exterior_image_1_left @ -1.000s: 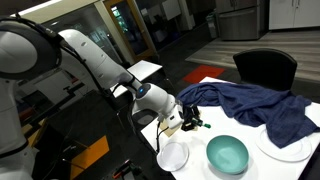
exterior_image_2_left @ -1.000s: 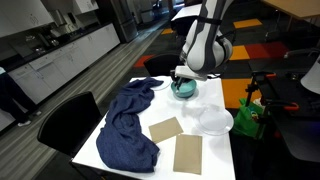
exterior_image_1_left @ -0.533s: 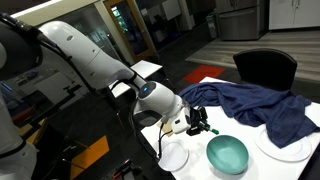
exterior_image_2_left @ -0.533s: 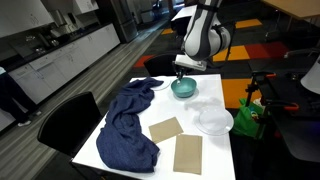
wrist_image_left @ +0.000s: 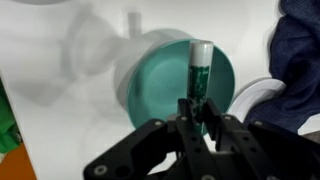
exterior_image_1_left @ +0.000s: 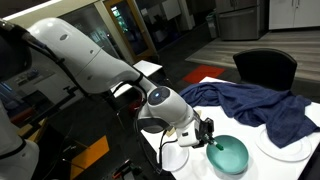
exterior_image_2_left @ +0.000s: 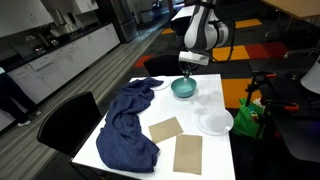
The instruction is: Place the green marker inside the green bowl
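Observation:
My gripper (wrist_image_left: 198, 112) is shut on the green marker (wrist_image_left: 198, 72) and holds it just above the green bowl (wrist_image_left: 150, 80). In the wrist view the marker's lighter end points away over the bowl's inside. The teal bowl stands on the white table in both exterior views (exterior_image_1_left: 230, 155) (exterior_image_2_left: 184, 88). The gripper (exterior_image_1_left: 207, 134) hangs at the bowl's near rim, and in an exterior view it (exterior_image_2_left: 186, 72) is right above the bowl. The marker is small but can be made out in one of the exterior views.
A dark blue cloth (exterior_image_1_left: 250, 103) (exterior_image_2_left: 128, 125) lies across the table. A small white dish (exterior_image_1_left: 173, 155) sits beside the bowl, and a larger white plate (exterior_image_1_left: 283, 146) (exterior_image_2_left: 214, 121) lies further along. Two brown paper pieces (exterior_image_2_left: 178, 143) lie near the table edge.
The arm has carried the marker sideways from beside the cloth to above the green bowl. The gripper has stayed shut on the marker.

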`<state>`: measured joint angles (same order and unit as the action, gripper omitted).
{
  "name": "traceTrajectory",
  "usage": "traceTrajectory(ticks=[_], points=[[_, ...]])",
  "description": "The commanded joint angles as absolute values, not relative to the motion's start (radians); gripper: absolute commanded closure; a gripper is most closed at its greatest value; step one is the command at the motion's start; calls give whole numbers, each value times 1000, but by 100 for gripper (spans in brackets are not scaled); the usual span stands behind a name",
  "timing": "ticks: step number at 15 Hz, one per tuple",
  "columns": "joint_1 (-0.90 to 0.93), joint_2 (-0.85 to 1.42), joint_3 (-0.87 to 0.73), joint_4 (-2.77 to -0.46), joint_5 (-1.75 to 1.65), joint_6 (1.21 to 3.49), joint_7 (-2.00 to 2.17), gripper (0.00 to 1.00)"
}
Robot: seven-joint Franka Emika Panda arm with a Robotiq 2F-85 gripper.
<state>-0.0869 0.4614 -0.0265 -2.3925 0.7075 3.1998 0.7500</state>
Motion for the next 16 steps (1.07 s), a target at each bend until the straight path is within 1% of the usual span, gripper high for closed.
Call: traceTrajectory(ticks=[1,8,16], points=[[-121,475,-28,-2356,700,3138,742,95],[-164,551,-2,-2278,704,3128,738,95],[-185,697,6,-2169,702,3132,745,95]])
